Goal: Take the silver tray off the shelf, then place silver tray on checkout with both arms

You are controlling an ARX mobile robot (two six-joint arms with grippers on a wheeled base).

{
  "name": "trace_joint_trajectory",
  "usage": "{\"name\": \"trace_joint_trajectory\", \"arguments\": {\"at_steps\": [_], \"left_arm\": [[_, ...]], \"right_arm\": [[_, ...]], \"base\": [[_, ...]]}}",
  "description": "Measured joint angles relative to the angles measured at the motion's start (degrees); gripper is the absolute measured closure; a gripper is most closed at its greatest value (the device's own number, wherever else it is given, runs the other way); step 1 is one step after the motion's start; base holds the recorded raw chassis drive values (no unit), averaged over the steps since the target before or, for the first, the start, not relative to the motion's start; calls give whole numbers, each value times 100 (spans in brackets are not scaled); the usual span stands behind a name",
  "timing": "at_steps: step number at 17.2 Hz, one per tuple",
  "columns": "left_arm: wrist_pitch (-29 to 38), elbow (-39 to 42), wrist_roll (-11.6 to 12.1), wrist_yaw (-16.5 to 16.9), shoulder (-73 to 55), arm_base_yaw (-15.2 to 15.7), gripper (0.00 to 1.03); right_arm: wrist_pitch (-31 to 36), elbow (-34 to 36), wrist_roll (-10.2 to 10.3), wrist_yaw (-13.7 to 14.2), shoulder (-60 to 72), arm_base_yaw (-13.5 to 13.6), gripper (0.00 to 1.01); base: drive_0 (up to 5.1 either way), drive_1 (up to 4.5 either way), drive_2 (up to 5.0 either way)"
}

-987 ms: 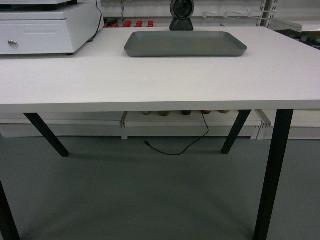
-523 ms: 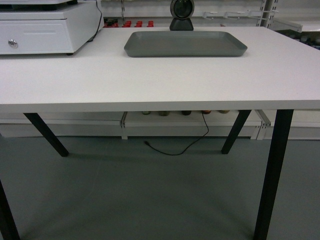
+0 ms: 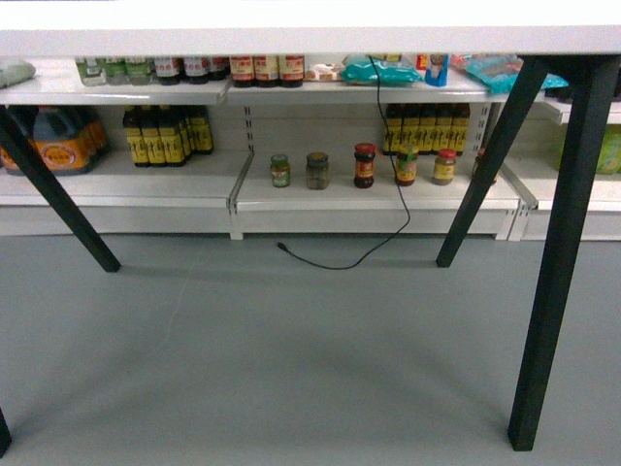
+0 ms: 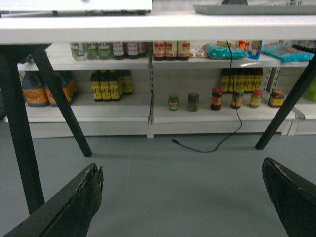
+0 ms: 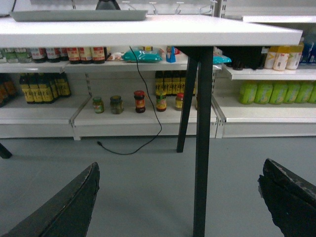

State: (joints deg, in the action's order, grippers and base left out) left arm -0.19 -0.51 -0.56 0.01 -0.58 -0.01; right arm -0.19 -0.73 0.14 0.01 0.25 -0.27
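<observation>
Since the earlier frame the head view had dropped below the checkout point(image 3: 310, 39), onto the stocked shelf point(image 3: 369, 199) behind it. On the checkout lay the silver tray point(image 5: 79, 15). Below its level, left gripper point(image 4: 182, 197) and right gripper point(image 5: 180, 197) both hung spread wide, holding nothing.

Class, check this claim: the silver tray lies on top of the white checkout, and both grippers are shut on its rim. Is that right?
Not quite. The silver tray does lie on the checkout, but both grippers hang open and empty below it. The wrist views show this: left gripper, right gripper.
</observation>
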Motion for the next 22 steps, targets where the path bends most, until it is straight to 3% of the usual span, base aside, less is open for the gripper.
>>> {"name": "trace_joint_trajectory", "arguments": {"at_steps": [22], "left_arm": [[-11, 0, 20, -2, 0, 0, 5]], "right_arm": [[-11, 0, -17, -2, 0, 0, 3]], "base": [[0, 0, 0]]}}
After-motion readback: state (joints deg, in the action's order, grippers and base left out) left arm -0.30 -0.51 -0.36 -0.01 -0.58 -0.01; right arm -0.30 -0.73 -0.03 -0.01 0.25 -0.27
